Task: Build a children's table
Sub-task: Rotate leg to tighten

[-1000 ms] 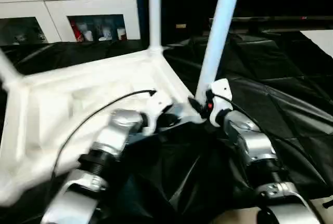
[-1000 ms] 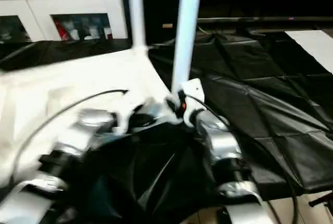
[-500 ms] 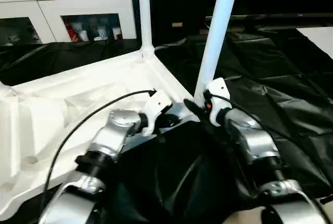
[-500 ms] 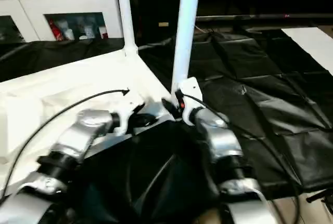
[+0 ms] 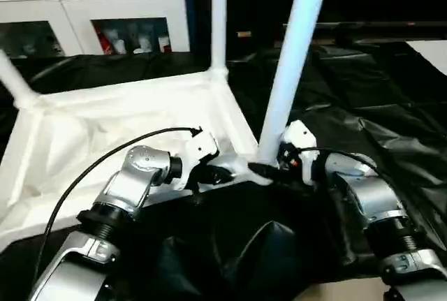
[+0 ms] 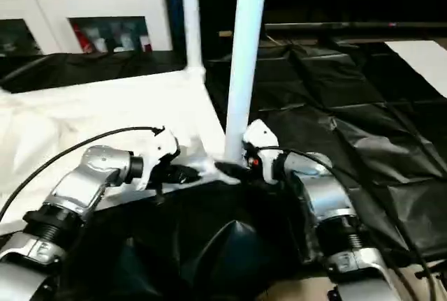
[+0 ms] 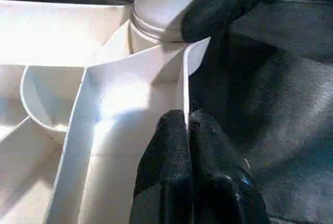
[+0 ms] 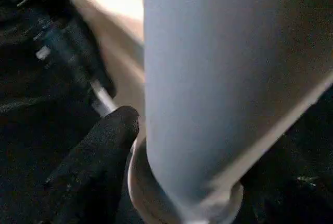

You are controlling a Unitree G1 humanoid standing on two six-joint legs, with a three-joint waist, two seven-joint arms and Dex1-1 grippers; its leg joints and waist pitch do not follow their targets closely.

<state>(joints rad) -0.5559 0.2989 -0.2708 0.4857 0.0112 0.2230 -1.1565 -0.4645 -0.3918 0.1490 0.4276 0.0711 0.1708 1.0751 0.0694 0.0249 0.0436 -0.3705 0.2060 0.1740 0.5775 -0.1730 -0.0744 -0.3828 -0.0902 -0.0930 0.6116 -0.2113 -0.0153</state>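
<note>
Right now I see the upturned tabletop (image 5: 105,126) filling the centre-left of the frame on black sheeting (image 5: 391,133). My left gripper (image 7: 187,125) is pinched shut on the tabletop's thin rim wall. My right gripper (image 5: 269,170) has its fingers (image 8: 99,156) apart around the base of the near leg (image 5: 293,56), standing upright in its corner socket.
</note>
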